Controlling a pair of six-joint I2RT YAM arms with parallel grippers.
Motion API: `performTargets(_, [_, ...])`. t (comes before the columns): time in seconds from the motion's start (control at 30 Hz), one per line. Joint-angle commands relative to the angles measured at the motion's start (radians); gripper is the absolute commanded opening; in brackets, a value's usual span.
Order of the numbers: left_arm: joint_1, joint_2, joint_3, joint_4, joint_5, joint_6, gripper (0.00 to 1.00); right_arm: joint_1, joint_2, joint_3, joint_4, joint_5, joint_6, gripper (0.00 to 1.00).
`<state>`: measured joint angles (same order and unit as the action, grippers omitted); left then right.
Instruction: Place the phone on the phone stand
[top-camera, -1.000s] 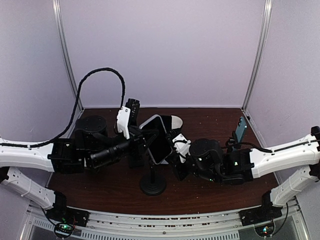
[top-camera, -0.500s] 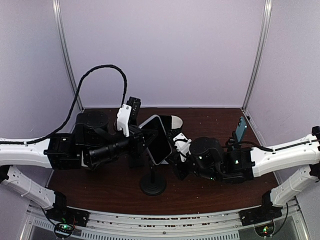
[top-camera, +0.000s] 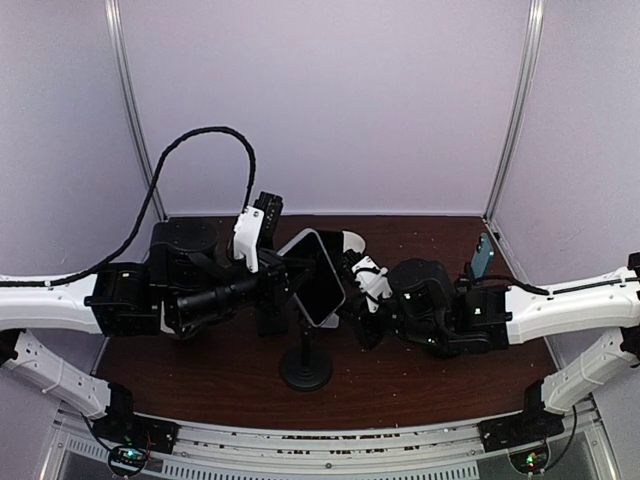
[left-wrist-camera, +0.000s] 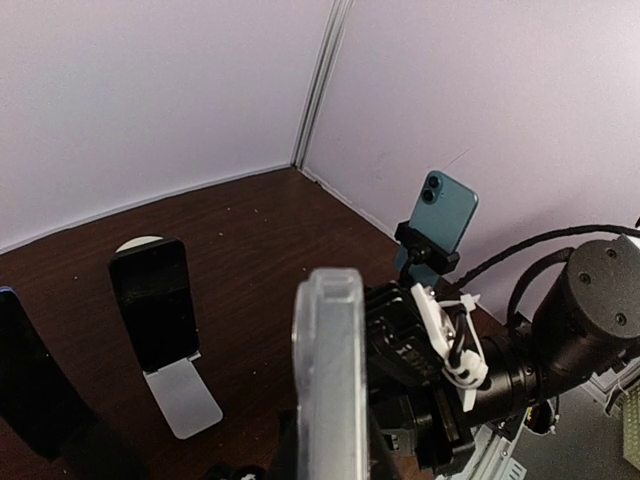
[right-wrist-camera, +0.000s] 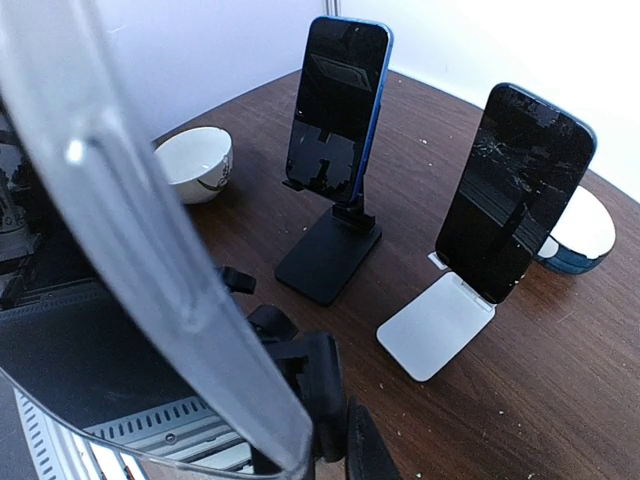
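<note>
The phone (top-camera: 318, 277), dark-screened in a clear case, hangs tilted above the phone stand, whose black round base (top-camera: 306, 372) and thin stem sit on the table. My left gripper (top-camera: 283, 283) is shut on the phone's left side. In the left wrist view the case edge (left-wrist-camera: 330, 370) rises straight up out of that gripper (left-wrist-camera: 330, 445). My right gripper (top-camera: 352, 295) is shut right against the phone's right edge. In the right wrist view the case edge (right-wrist-camera: 130, 230) sweeps past the black fingers (right-wrist-camera: 325, 385). Nothing shows between those fingers. The stand's head is hidden behind the phone.
Other phones stand at the back: a blue one on a black stand (right-wrist-camera: 340, 110), a black one on a white stand (right-wrist-camera: 510, 190), and a teal one clamped at the right wall (top-camera: 482, 257). Beside them are a white bowl (right-wrist-camera: 195, 160) and a blue-rimmed dish (right-wrist-camera: 580, 235).
The right arm has shifted slightly right and back. The left arm has edged a little upward. Both grippers stay shut.
</note>
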<state>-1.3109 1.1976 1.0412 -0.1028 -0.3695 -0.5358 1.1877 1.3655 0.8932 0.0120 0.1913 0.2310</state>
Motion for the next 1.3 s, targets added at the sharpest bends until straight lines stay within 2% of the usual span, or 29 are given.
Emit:
performTargets(0.0, [-0.053,0.02,-0.025,-0.328,0.137,0.032,0.0,-0.136,-0.074,-0.024,-0.016,0.208,0.03,0.0])
performTargets(0.33, [-0.053,0.06,0.041,-0.392,0.141,0.096,0.0,-0.138,-0.02,0.02,-0.043,0.199,-0.029,0.0])
performTargets(0.5, [-0.051,0.129,0.169,-0.594,0.076,0.143,0.0,-0.125,-0.05,0.031,-0.077,0.278,-0.058,0.0])
performTargets(0.6, [-0.051,0.182,0.247,-0.714,0.066,0.117,0.0,-0.078,-0.026,0.079,-0.135,0.416,-0.054,0.0])
performTargets(0.67, [-0.051,0.183,0.25,-0.744,0.056,0.081,0.0,-0.074,-0.022,0.093,-0.153,0.431,-0.017,0.0])
performTargets(0.73, [-0.051,0.175,0.241,-0.764,0.046,0.053,0.0,-0.075,-0.04,0.069,-0.098,0.398,-0.008,0.0])
performTargets(0.83, [-0.05,0.188,0.248,-0.778,0.084,0.047,0.0,-0.053,-0.034,0.075,-0.079,0.391,-0.001,0.0])
performTargets(1.0, [-0.046,0.2,0.303,-0.864,0.074,0.047,0.0,0.02,-0.002,0.146,-0.141,0.523,-0.034,0.0])
performTargets(1.13, [-0.037,0.173,0.285,-0.893,0.076,0.035,0.0,0.021,-0.056,0.126,-0.128,0.561,-0.036,0.0])
performTargets(1.27, [-0.037,0.213,0.283,-0.874,0.125,0.058,0.0,0.027,-0.03,0.152,-0.134,0.564,-0.056,0.0])
